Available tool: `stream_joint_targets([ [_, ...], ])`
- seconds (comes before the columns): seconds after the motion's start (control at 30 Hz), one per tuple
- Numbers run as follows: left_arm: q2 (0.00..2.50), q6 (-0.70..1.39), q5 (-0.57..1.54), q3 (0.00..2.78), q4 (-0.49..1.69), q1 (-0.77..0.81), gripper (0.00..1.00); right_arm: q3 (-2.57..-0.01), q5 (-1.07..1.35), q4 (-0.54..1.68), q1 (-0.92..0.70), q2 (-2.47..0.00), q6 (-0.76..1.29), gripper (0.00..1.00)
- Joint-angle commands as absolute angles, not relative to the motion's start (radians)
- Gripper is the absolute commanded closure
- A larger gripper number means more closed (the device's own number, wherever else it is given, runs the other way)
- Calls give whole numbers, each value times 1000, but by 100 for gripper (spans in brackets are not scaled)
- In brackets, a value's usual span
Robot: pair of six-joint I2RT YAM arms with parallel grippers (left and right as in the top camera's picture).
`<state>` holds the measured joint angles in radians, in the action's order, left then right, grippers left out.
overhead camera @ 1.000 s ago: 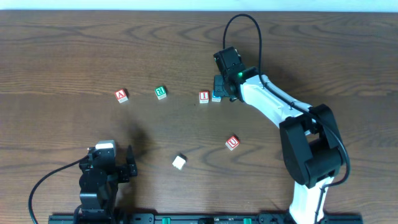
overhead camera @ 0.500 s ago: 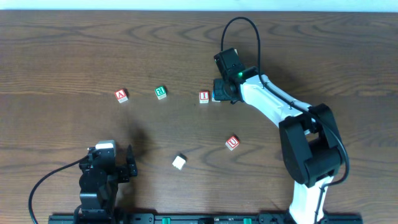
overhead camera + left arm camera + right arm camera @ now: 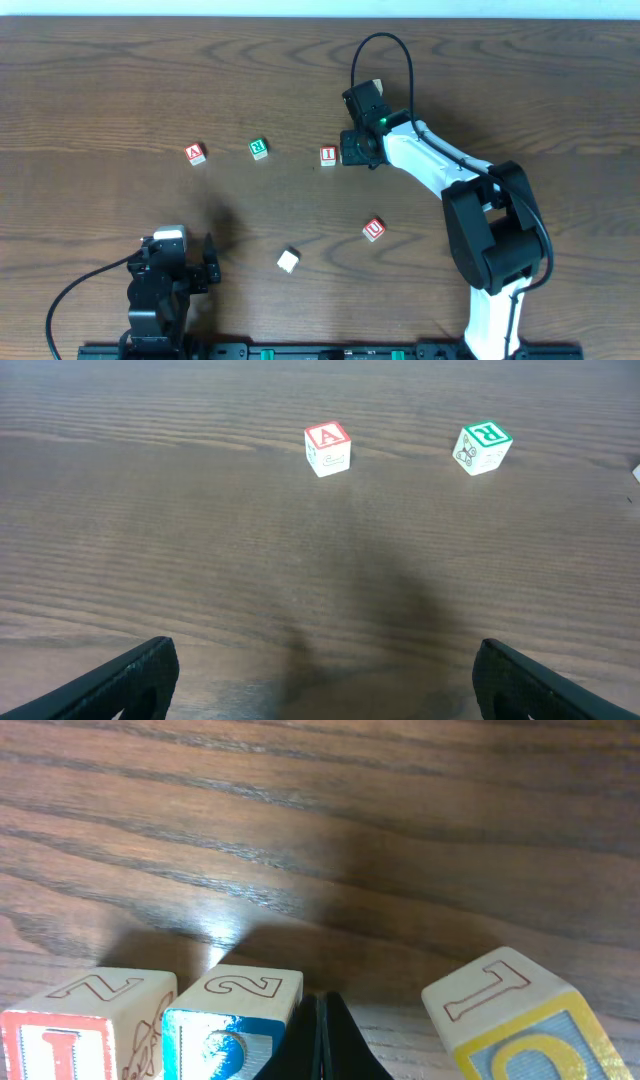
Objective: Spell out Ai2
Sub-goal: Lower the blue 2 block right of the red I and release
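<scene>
Sitting at 9 o'clock of the clenched right tool (image 3: 320, 1032), the 2 block (image 3: 235, 1015) lies just beside the I block (image 3: 75, 1020)

Lighting is even and bright overhead. In my right wrist view, glare marks the table (image 3: 225, 935); in my left, a soft shadow darkens its centre.

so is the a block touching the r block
Apart. The left wrist view shows a wide stretch of table between the A block and the R block.
</scene>
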<state>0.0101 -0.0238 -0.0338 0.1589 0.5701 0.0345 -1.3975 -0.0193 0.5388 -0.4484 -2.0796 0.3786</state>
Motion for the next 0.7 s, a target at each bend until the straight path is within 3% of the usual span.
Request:
stream_joint_targets([
  [0.0,4,-30,-48,149,569,31,5,-1399,14,530,-447,-2086,342,99],
  [0.67,4,-30,-48,149,569,31,5,-1399,9,538,-458,-2086,394,99],
])
